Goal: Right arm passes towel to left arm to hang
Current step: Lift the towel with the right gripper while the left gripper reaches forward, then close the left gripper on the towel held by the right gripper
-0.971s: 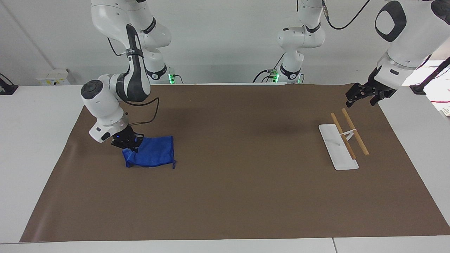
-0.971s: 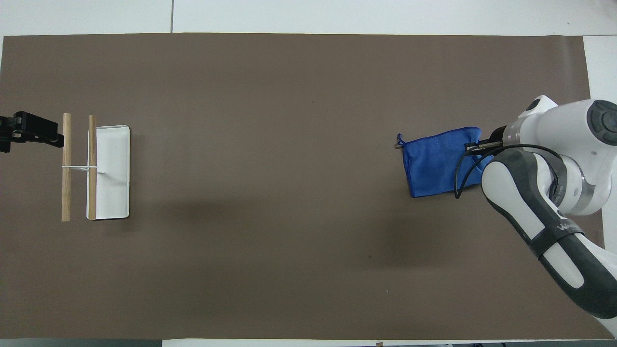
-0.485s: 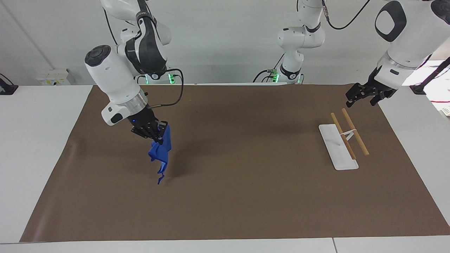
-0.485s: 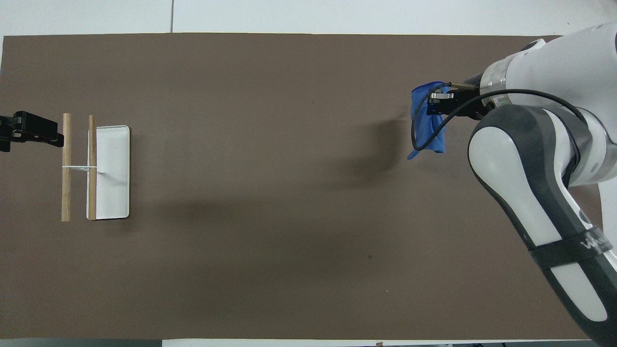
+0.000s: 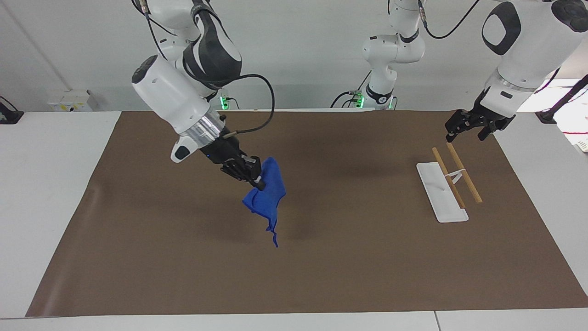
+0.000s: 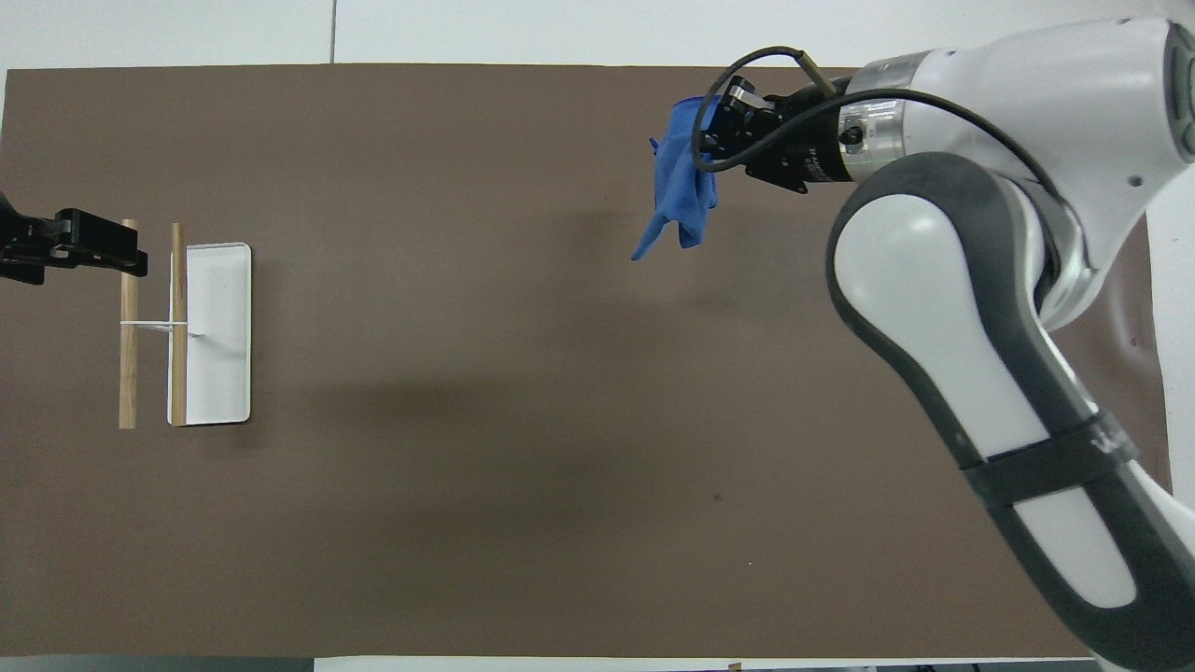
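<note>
Towel (image 5: 268, 193) up off mat (image 5: 321, 276), carried toward centre since last frame | right gripper (image 5: 255, 180) pinches its top edge, cloth dangling | left gripper (image 5: 467, 126) over rack (image 5: 448, 184) end, fingers: open

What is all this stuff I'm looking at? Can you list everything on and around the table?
Bright blue cloth towel: one, blue, hanging in the air from the right gripper, over the brown mat.
Brown mat: one, brown, covering most of the white table.
Towel rack: one, flat white base with two wooden rails, at the left arm's end of the table.
Right arm: one, white and black, reaching over the mat.
Right gripper: one, black, shut on the towel's upper edge.
Left arm: one, white, starting to move.
Left gripper: one, black, over the rack's end farther from the robots.
</note>
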You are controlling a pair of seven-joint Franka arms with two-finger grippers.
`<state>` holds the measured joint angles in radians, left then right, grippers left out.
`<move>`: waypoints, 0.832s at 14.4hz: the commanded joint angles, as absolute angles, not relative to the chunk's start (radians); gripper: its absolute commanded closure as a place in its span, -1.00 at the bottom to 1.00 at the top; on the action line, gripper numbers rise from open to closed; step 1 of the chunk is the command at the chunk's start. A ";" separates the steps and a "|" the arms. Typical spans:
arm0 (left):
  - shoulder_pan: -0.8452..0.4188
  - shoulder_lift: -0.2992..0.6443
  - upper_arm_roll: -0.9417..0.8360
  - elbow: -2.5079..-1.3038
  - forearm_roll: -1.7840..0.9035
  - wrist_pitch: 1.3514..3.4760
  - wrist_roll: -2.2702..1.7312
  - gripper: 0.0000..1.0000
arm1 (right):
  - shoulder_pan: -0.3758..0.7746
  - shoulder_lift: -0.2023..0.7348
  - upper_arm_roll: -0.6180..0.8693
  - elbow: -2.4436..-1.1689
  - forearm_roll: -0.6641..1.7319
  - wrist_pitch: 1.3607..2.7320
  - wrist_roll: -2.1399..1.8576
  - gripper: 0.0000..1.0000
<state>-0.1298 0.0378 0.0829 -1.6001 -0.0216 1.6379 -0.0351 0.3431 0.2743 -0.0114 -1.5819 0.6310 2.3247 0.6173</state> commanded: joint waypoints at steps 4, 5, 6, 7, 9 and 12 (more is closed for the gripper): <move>-0.210 -0.020 0.084 -1.746 -0.145 1.749 -0.260 -1.00 | 0.483 0.301 -0.014 -1.582 0.792 2.572 0.988 1.00; -0.221 -0.015 0.083 -1.755 -0.182 1.770 -0.340 -1.00 | 0.495 0.302 -0.014 -1.582 0.852 2.607 0.999 1.00; -0.244 -0.014 0.084 -1.776 -0.208 1.804 -0.427 -1.00 | 0.511 0.308 -0.015 -1.582 0.909 2.640 1.015 1.00; -0.258 -0.011 0.083 -1.801 -0.239 1.859 -0.548 -1.00 | 0.524 0.308 -0.015 -1.582 0.955 2.664 1.034 1.00; -0.297 0.006 0.083 -1.824 -0.300 1.936 -0.749 -1.00 | 0.561 0.308 -0.014 -1.580 1.024 2.707 1.060 1.00; -0.325 0.049 0.083 -1.821 -0.405 1.999 -1.110 -1.00 | 0.601 0.308 -0.014 -1.580 1.042 2.727 1.091 1.00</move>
